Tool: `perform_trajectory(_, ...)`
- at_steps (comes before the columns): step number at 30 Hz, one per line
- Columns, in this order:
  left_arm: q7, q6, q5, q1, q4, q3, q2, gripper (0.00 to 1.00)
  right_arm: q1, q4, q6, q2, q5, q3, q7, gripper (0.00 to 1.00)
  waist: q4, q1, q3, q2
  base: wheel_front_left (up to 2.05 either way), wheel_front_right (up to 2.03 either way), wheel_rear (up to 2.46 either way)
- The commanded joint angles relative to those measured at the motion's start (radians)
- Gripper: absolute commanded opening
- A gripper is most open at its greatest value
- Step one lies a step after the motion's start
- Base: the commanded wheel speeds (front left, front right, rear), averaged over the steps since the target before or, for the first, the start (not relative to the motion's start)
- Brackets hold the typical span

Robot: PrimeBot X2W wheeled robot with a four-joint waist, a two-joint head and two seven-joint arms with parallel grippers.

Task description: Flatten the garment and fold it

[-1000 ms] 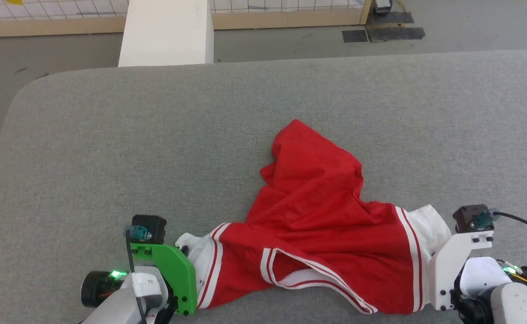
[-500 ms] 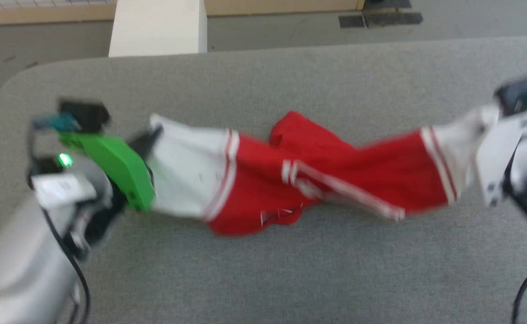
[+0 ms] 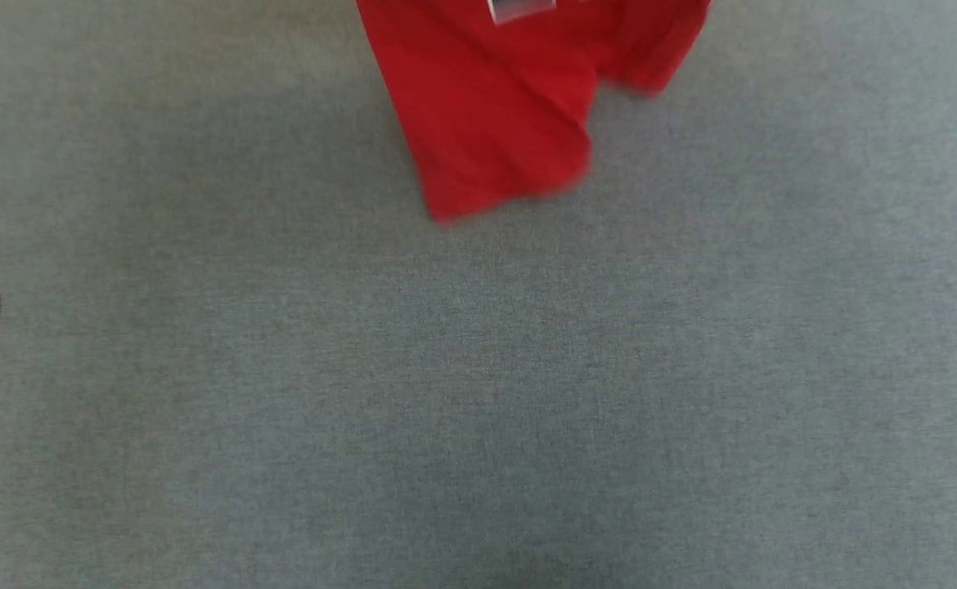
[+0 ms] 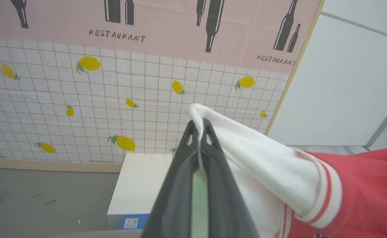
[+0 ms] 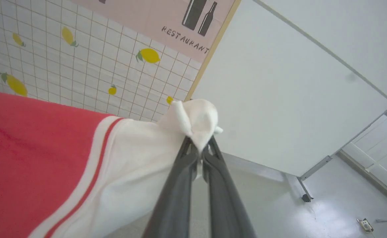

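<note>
Holding the garment (image 3: pixel 491 114) high, the robot lets the red part hang down over the grey table (image 3: pixel 478 393). The left gripper (image 4: pixel 198 127) is pinched tight on one white sleeve (image 4: pixel 256 155). The right gripper (image 5: pixel 200 145) is pinched tight on the other white sleeve (image 5: pixel 140 158). The bottom edge looks blurry, so it may be swinging. To do this well, pull the sleeves apart gently, let the cloth hang straight, then lay it down slowly, bottom edge first.

You have bright, even light, but your head view smears the shirt (image 3: pixel 487 106) with motion blur, and both wrist views are sharp yet bowed at the edges.
</note>
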Motion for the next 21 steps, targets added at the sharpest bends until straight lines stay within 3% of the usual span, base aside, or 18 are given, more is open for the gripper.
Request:
perform_trajectory(1,-0.035,0.007,0.013,-0.049,0.016,0.015,-0.012,0.00,-0.052,0.021,-0.001,0.014,-0.027,-0.013,-0.051,0.00,-0.006,-0.0003,0.091,0.0000,0.00,0.00,0.00)
perform_trajectory(6,-0.201,-0.008,0.057,-0.145,0.074,0.049,-0.033,0.00,-0.181,0.102,-0.001,0.060,-0.119,-0.059,-0.248,0.00,-0.004,-0.0003,0.107,0.0000,0.00,0.00,0.00)
perform_trajectory(10,-0.254,-0.038,0.044,-0.113,0.125,0.049,-0.048,0.00,-0.177,0.171,-0.001,0.080,-0.140,-0.076,-0.315,0.00,0.004,-0.0003,0.084,0.0000,0.00,0.00,0.00)
perform_trajectory(16,-0.264,-0.082,0.007,0.079,0.190,0.018,-0.062,0.00,-0.009,0.280,-0.001,0.090,-0.082,-0.061,-0.359,0.00,0.020,-0.0003,0.004,0.0000,0.00,0.00,0.00)
perform_trajectory(21,-0.216,-0.094,-0.040,0.347,0.177,-0.030,-0.068,0.00,0.238,0.328,-0.001,0.098,0.055,-0.061,-0.332,0.00,0.037,-0.0003,-0.106,0.0000,0.00,0.00,0.00)
